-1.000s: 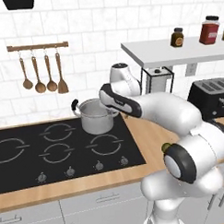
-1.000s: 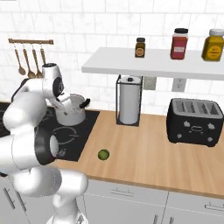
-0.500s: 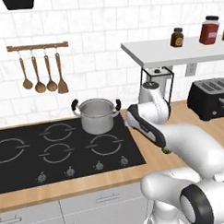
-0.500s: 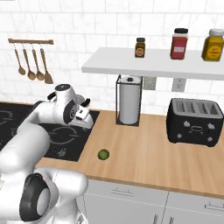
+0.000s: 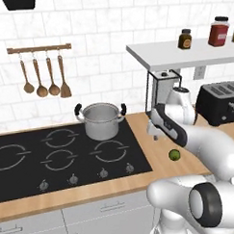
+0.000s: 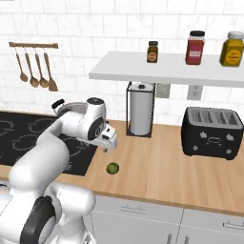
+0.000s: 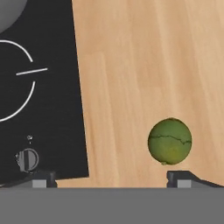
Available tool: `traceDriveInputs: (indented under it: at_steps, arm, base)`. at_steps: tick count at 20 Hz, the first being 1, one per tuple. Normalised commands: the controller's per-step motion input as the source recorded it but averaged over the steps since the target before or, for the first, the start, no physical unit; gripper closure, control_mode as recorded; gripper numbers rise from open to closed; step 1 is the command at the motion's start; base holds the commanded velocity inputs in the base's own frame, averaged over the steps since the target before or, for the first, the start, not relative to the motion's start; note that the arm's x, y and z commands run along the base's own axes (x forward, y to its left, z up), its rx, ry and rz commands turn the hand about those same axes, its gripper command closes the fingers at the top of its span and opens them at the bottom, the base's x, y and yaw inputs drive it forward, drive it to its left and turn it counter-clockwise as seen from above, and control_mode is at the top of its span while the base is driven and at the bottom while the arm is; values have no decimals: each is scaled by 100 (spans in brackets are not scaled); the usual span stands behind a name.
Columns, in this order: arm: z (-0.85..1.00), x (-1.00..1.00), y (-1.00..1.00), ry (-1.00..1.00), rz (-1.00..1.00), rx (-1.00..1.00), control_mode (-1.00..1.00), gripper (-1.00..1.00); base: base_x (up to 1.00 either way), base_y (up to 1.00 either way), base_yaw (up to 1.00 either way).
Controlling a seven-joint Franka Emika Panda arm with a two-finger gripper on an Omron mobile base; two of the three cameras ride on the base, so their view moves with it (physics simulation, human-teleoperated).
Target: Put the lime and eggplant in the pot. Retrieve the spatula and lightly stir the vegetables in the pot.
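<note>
Beside the stovetop (image 7: 39,96), lime (image 7: 169,141) under the spread claw (image 7: 111,178)

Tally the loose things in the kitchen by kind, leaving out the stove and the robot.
Jars on the shelf: 3
Wooden utensils on the rail: 4
Pot: 1
Lime: 1
Paper towel roll: 1
Toaster: 1
Total: 11

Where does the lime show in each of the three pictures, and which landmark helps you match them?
Left base view: the lime lies on the wooden counter, right of the cooktop.
Right base view: lime on the counter, below the gripper.
Hand view: lime at lower right.
Shared landmark: the cooktop's right edge.
</note>
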Motion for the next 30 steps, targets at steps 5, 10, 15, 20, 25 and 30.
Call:
traceDriveInputs:
  at_steps: [5, 10, 15, 20, 25, 30]
  arm:
    - [-4, 0, -47, 13, 0, 5, -100, -100]
    - [-24, -6, -19, 15, 0, 1, -100, -100]
    - [-39, -3, -1, 20, -3, 0, -100, -100]
    - [-30, 0, -20, 12, -5, 0, -100, -100]
    - [-31, 0, -14, 6, -6, 0, -100, -100]
    - [-32, 5, 0, 4, -7, 0, -100, -100]
  base:
    - [0, 0, 0]
    - [0, 0, 0]
    - [0, 0, 0]
    - [0, 0, 0]
    - [0, 0, 0]
    - [0, 0, 0]
